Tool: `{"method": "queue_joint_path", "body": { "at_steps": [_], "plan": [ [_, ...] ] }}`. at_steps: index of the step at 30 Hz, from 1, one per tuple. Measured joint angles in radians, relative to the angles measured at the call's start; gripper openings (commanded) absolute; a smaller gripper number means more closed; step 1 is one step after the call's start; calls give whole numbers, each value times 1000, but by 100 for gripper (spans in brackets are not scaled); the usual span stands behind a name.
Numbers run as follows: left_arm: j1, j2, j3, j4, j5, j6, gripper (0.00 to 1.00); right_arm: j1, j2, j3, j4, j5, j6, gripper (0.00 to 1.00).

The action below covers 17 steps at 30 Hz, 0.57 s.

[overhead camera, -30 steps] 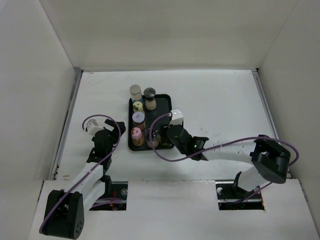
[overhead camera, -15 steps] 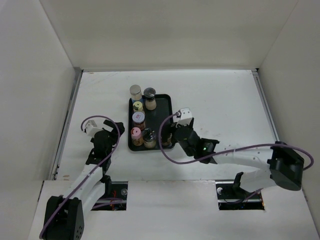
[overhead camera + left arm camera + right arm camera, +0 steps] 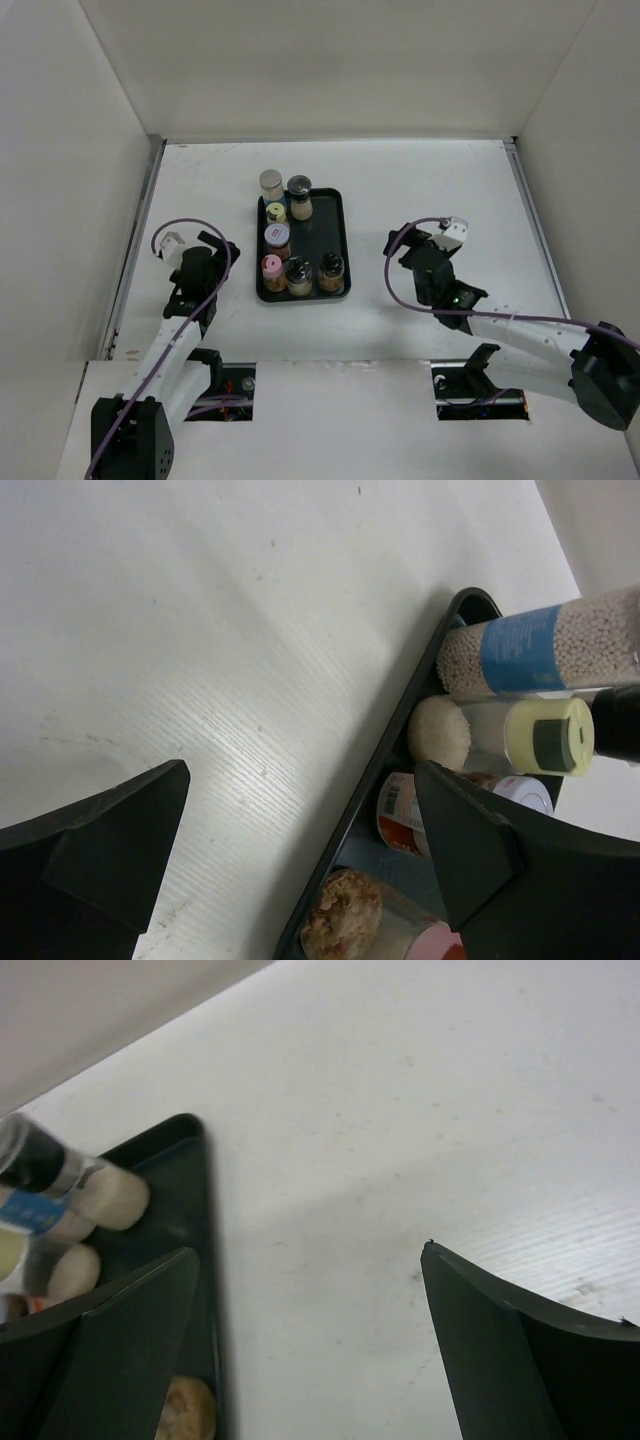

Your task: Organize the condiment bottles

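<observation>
Left fingers (image 3: 105, 855): spread wide, gripping nothing. In the overhead view they sit left of the tray and apart from it. On the wrist camera, white tabletop and the tray's long rim show between them.

Tabletop (image 3: 200, 190): white, with pale walls on three sides.

Black tray (image 3: 330, 225): mid-tabletop, between the two arms, long sides running near to far.

Condiment bottles (image 3: 301, 206): all upright and grouped in the tray, most along its left side.

Left column, far to near: pale-lid bottle (image 3: 271, 183) at the far left corner, then yellow-lid bottle (image 3: 276, 212), purple-rimmed bottle (image 3: 277, 235) and pink-lid bottle (image 3: 272, 267). They stand close together in line.

Far end: black-lid bottle (image 3: 299, 186), just beside the pale-lid bottle on its right.

Near end: grey-lid bottle (image 3: 297, 268), just right of the pink-lid bottle. Dark-lid bottle (image 3: 332, 267) comes next, a small gap further right and near the tray's right rim.

Contents: tan to brown where visible. The left wrist view shows pale beads and a blue label on the far corner bottle.

Right fingers (image 3: 500, 1350): spread wide, holding nothing. Overhead they sit right of the tray and apart from it. On the wrist camera they point toward it, with bare tabletop between them and the tray's rim beside one finger.
</observation>
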Motion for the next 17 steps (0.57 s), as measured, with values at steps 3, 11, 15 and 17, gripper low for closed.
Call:
{"method": "queue_joint_path", "body": {
  "at_steps": [3, 11, 15, 17],
  "plan": [
    [24, 14, 24, -39, 12, 18, 100, -64, 16, -10, -21, -28, 56, 100],
    [55, 13, 43, -178, 24, 42, 100, -110, 138, -7, -22, -124, 103, 100],
    [62, -30, 44, -195, 24, 49, 100, -115, 157, -2, -22, -156, 103, 100],
    [65, -33, 54, -203, 24, 56, 100, -115, 160, 6, -21, -164, 100, 100]
  ]
}}
